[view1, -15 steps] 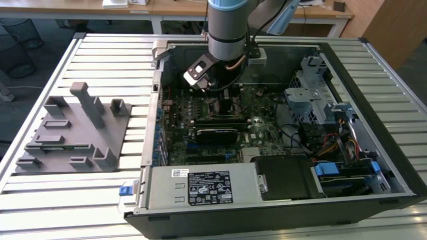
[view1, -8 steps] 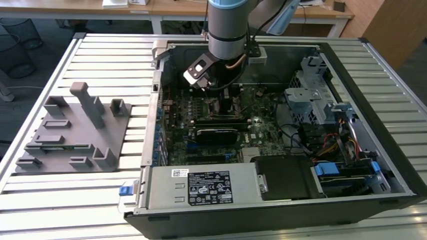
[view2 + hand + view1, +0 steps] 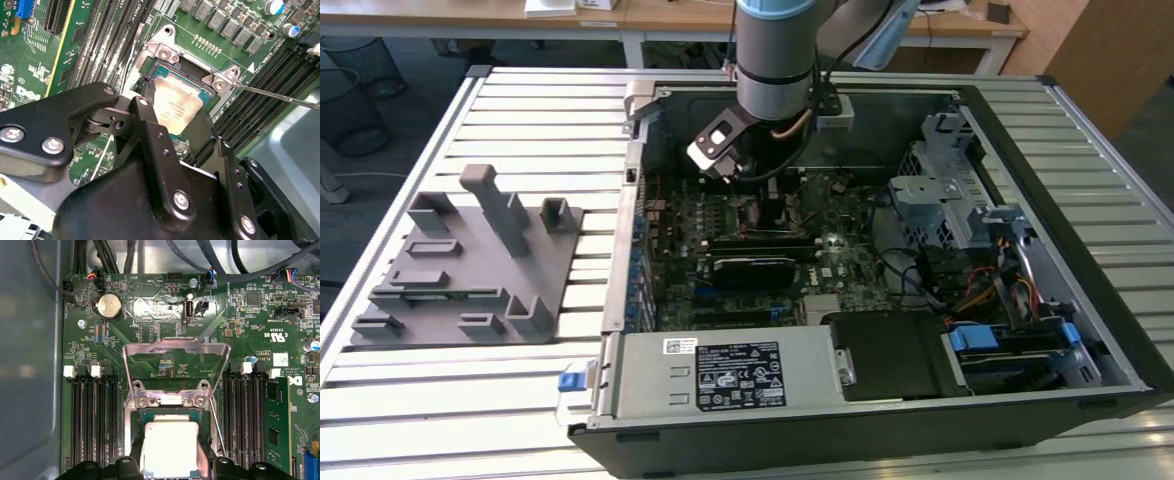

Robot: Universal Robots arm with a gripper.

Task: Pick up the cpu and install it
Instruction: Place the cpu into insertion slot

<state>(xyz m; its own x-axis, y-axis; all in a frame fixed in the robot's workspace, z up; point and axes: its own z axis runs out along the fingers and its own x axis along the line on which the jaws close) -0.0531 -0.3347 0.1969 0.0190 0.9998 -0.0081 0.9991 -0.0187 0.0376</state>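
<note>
Exterior view: my arm point(image 3: 774, 60) reaches down into an open case point(image 3: 921, 432) on a slatted table point(image 3: 520, 110); a grey tray point(image 3: 467, 280) lies at the exterior view's left.
Second wrist view: my claw point(image 3: 175, 125) is part open around the cpu point(image 3: 177, 102) at the socket point(image 3: 165, 51).
First wrist view: the cpu point(image 3: 170, 445) sits between my fingers point(image 3: 136, 462), beside the raised plate point(image 3: 175, 346).

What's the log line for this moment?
gripper: part open around cpu | position: at socket | load plate: raised

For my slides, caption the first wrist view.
The gripper is part open around the cpu at the open socket, its load plate raised.
</note>
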